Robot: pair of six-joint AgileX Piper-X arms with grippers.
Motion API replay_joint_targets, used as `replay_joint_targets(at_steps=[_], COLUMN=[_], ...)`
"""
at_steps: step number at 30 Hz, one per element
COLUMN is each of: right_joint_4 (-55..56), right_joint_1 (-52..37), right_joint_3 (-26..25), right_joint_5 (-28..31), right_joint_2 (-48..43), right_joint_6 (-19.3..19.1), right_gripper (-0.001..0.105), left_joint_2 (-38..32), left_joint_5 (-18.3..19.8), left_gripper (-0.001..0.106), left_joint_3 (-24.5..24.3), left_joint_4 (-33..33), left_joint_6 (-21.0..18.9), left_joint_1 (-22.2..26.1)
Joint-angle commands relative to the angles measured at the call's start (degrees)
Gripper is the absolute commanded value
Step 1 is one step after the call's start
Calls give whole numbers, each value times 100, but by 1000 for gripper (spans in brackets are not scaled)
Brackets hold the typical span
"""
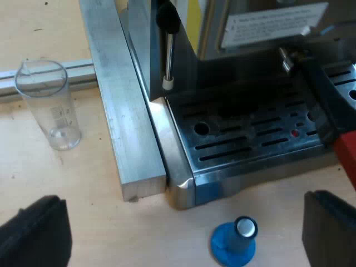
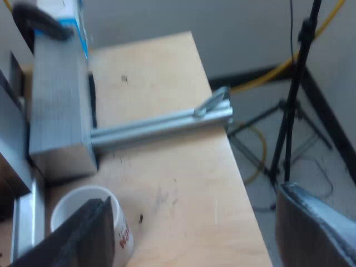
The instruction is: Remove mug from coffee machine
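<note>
— Left wrist view?
— Left gripper (image 1: 183, 225) above the bench (image 1: 83, 183), jaws spread wide and empty. A blue tamper (image 1: 233, 243) stands near the espresso machine (image 1: 250, 133), by its drip tray's corner. A measuring glass (image 1: 47, 103) stands upright in front of a metal rail (image 1: 119, 111).
— Right wrist view?
— Right gripper (image 2: 200, 231), jaws apart, holding nothing. The white mug (image 2: 75, 206) stands on the bench, partly hidden by one jaw, beside a grey block (image 2: 55, 111), in from the bench's edge.
</note>
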Motion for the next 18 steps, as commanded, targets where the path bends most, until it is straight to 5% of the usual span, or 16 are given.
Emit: replay_joint_targets(at_steps=[1,10,18], right_joint_4=[-31,346,829], right_joint_1=[-22,-22,-22], right_joint_3=[-13,-13,42], right_joint_5=[6,6,6], right_joint_2=[-439,-1529,-2716], right_joint_6=[-71,-71,-93], right_gripper=[63,63,63], left_joint_2=[-489,-1818,-3070], left_joint_5=[-37,-22,28], left_gripper=[86,86,86], left_joint_3=[-23,183,327], left_joint_4=[58,104,865], left_joint_6=[-2,8,41], left_joint_1=[10,10,10])
